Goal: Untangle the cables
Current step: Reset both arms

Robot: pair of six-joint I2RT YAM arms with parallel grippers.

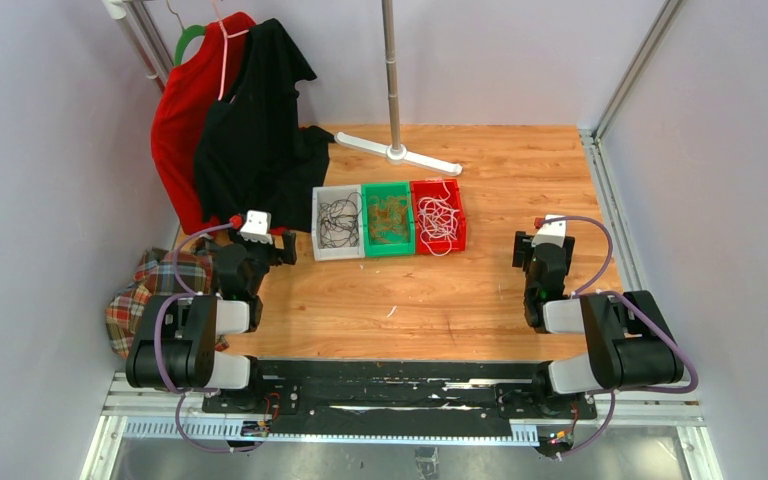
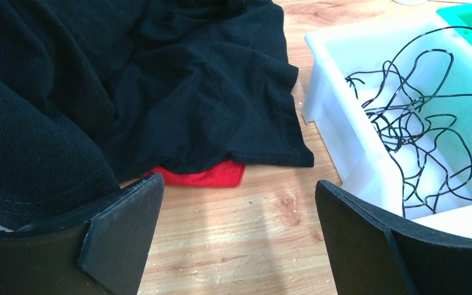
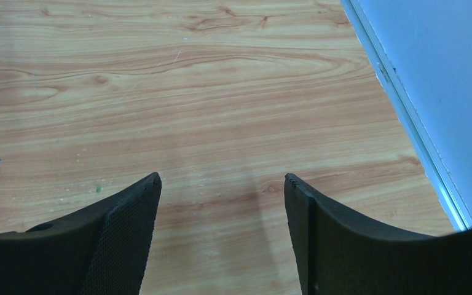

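Note:
The cables lie sorted in three bins at the table's middle. Black cables [image 1: 339, 215] fill the white bin [image 1: 317, 224], brown-orange cables [image 1: 389, 219] the green bin [image 1: 388, 190], and white cables [image 1: 438, 217] the red bin [image 1: 460, 218]. One short white strand [image 1: 391, 312] lies loose on the wood in front of them. My left gripper [image 1: 282, 243] hovers left of the white bin, open and empty. In the left wrist view the gripper [image 2: 239, 190] faces bare wood, with the black cables [image 2: 418, 123] to its right. My right gripper [image 1: 528, 248], right of the bins, is open over bare wood [image 3: 221, 181].
A black shirt [image 1: 250, 140] and a red shirt [image 1: 185, 110] hang at the back left, the black hem [image 2: 209, 117] spilling onto the table near the white bin [image 2: 338, 117]. A rack pole with a white foot [image 1: 397, 150] stands behind the bins. Plaid cloth [image 1: 150, 285] lies left.

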